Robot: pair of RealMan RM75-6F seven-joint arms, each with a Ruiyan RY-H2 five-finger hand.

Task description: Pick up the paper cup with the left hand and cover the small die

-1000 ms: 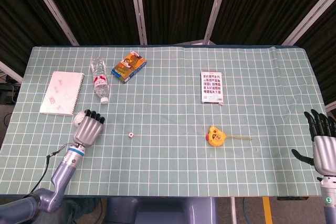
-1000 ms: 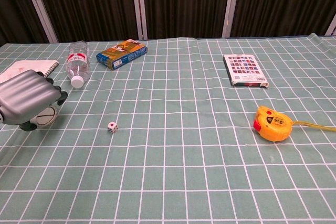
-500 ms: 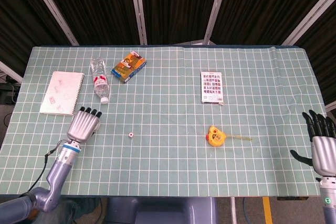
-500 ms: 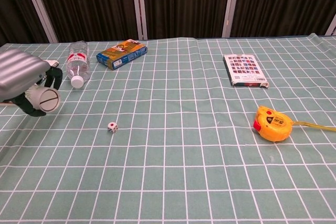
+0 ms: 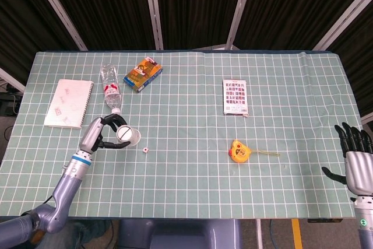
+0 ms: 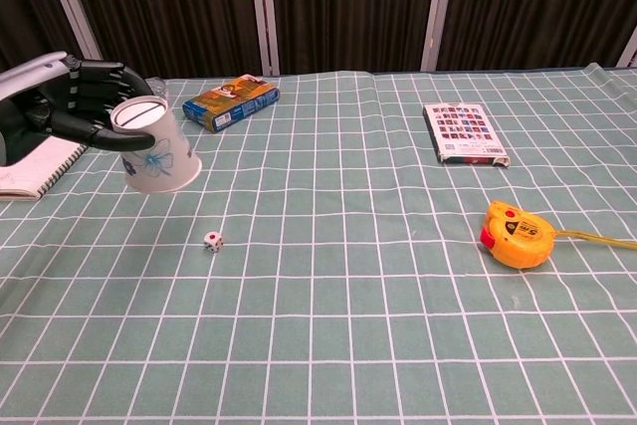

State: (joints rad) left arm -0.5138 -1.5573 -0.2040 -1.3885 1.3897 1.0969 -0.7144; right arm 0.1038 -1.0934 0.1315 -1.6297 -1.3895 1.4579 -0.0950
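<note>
While the left hand's (image 6: 55,102) fingers (image 6: 95,77) wrap the cup (image 6: 154,151), it hangs tilted, mouth down, above the counter (image 5: 192,190). From the cup, the die (image 6: 213,240) lies on the counter at about 5 o'clock, apart from it. At the counter's 4 o'clock edge, the right hand (image 5: 356,164) holds nothing, fingers spread.

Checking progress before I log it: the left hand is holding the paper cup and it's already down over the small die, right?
Not quite. The left hand does hold the paper cup, but the chest view shows it lifted and tilted, with the small die uncovered on the mat.
</note>
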